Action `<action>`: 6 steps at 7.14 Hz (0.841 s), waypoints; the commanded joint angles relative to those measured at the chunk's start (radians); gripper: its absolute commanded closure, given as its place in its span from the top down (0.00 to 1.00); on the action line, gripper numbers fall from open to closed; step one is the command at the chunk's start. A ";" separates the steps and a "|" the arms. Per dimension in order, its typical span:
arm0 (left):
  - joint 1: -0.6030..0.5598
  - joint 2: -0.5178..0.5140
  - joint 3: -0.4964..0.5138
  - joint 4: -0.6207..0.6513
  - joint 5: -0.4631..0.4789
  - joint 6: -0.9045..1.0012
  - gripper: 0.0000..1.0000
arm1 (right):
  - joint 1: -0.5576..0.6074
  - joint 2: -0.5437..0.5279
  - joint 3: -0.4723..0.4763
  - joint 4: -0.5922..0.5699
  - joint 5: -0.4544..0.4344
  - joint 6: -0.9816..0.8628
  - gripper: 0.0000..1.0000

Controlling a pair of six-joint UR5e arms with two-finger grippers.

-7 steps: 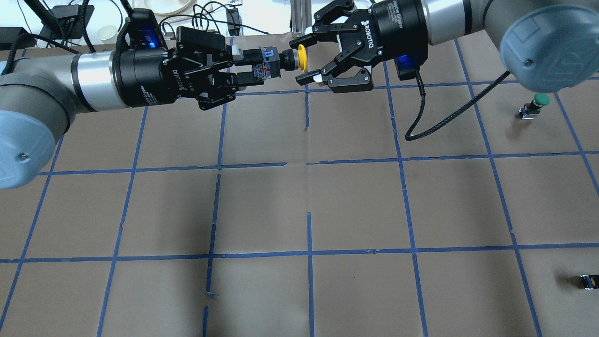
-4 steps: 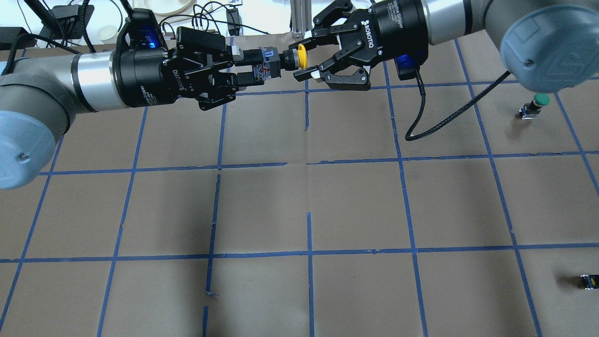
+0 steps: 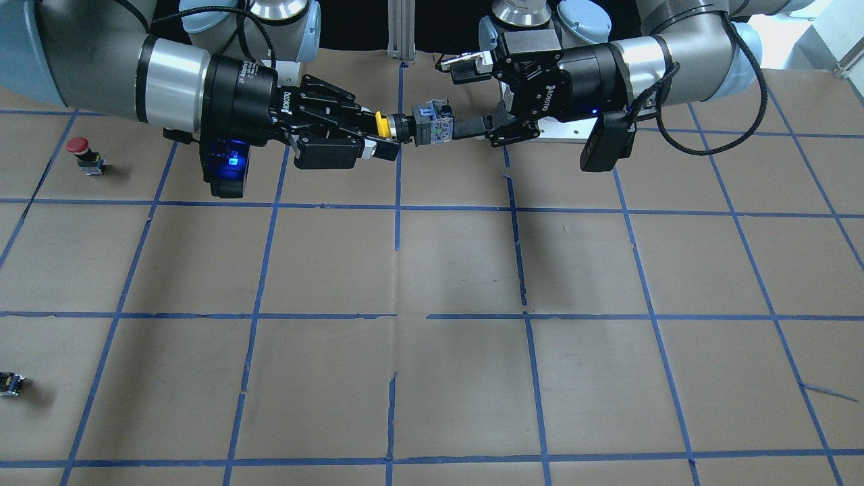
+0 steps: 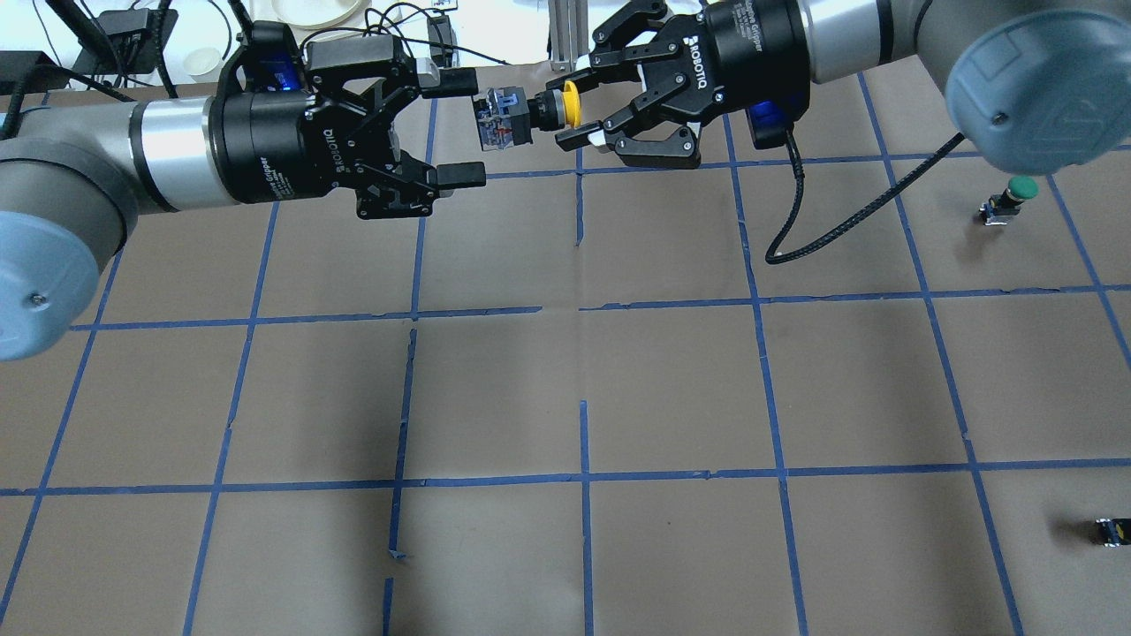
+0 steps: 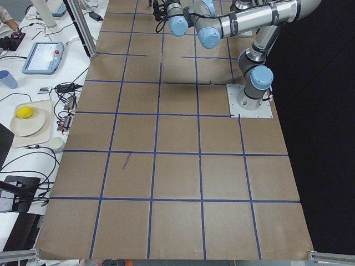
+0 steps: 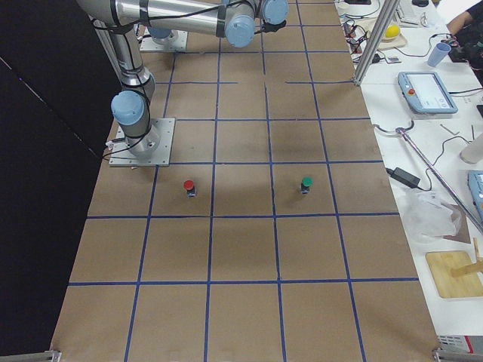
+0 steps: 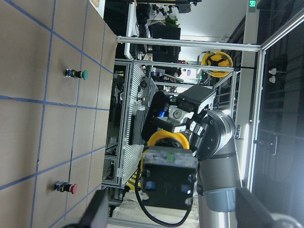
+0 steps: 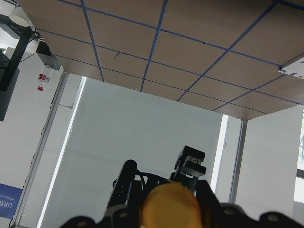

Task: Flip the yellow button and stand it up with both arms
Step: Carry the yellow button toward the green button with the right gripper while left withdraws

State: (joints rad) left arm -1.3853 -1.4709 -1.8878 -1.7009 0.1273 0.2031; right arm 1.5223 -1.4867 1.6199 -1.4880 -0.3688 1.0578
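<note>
Brown and ruled into squares by blue tape [image 4: 585,442], the desk [image 4: 671,389] lies under both arms. In the overhead view the yellow button [image 4: 508,119] is in the air over the desk's far middle, lying sideways with its cap toward the right arm; the right end effector [image 4: 574,113] is clenched on the yellow cap; the left end effector [image 4: 481,128] is released, its fingers spread wide, one to each side of the contact block's end; a green-capped button [image 4: 1016,193] stands on the right, and a tiny black part [image 4: 1109,530] lies near the right edge.

In the front-facing view the button [image 3: 425,128] is level between the two end effectors; the right one [image 3: 383,135] grips the cap; one finger of the left one [image 3: 453,96] overlaps the block's end and the other is well off it, so contact cannot be told; a red-capped button [image 3: 79,147] stands at the view's left.

The exterior right view shows the red-capped and green-capped buttons upright, well apart.

The left wrist view looks at the block's end, the yellow cap behind it; the fingers [image 7: 95,213] stand apart at the bottom corners.

The right wrist view shows the cap, blurred, at the bottom edge.
</note>
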 commanded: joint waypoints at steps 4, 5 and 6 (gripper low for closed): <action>0.000 -0.025 0.009 0.254 0.375 -0.206 1.00 | -0.159 0.013 -0.006 -0.032 -0.507 -0.382 0.05; -0.007 -0.025 0.030 0.257 0.514 -0.206 1.00 | -0.162 0.029 -0.002 -0.061 -0.641 -0.512 0.04; -0.047 -0.025 0.058 0.247 0.695 -0.206 1.00 | -0.188 0.029 0.008 -0.049 -0.704 -0.589 0.04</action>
State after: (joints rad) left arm -1.4000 -1.4951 -1.8574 -1.4553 0.6314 0.0026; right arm 1.3566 -1.4629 1.6191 -1.5368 -0.9594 0.5849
